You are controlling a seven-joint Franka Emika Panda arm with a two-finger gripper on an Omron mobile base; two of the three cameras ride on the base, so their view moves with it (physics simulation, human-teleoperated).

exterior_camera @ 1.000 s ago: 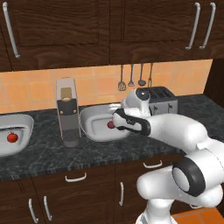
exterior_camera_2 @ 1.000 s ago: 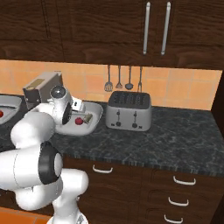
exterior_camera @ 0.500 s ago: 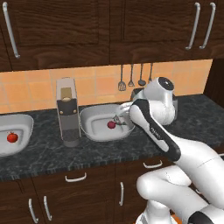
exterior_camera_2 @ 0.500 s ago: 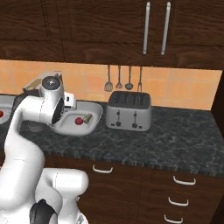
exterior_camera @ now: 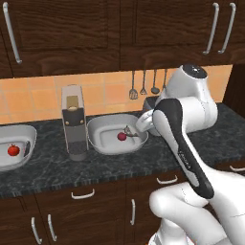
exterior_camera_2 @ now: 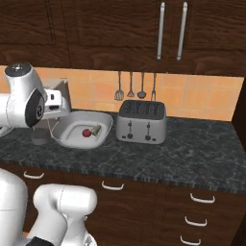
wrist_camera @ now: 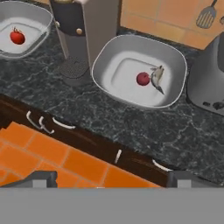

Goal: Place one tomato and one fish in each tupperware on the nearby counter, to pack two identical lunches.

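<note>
Since a second ago the white arm has lifted up and away from the nearer tray: its hand, then low over the tray's right rim, now sits high above the counter edge, looking down from well back. The two dark finger tips of the gripper (wrist_camera: 111,179) stand far apart at the bottom of the hand view, wide open with nothing between them. The long dark grey-black speckled stone counter (exterior_camera: 119,162) carries two shallow pale grey rounded-rectangular tupperware trays. The right tray (exterior_camera: 103,125), just left of the boxy silver toaster (exterior_camera_2: 142,122), holds a small red tomato (exterior_camera: 122,136) touching a small grey fish (wrist_camera: 156,77) on its right. The left tray (exterior_camera: 27,131), well apart at the far left, holds one red tomato (exterior_camera: 13,150). Between the trays stands a tall grey coffee machine (exterior_camera: 73,122). Steel utensils (exterior_camera_2: 136,86) hang on the orange tiled wall behind the toaster.
</note>
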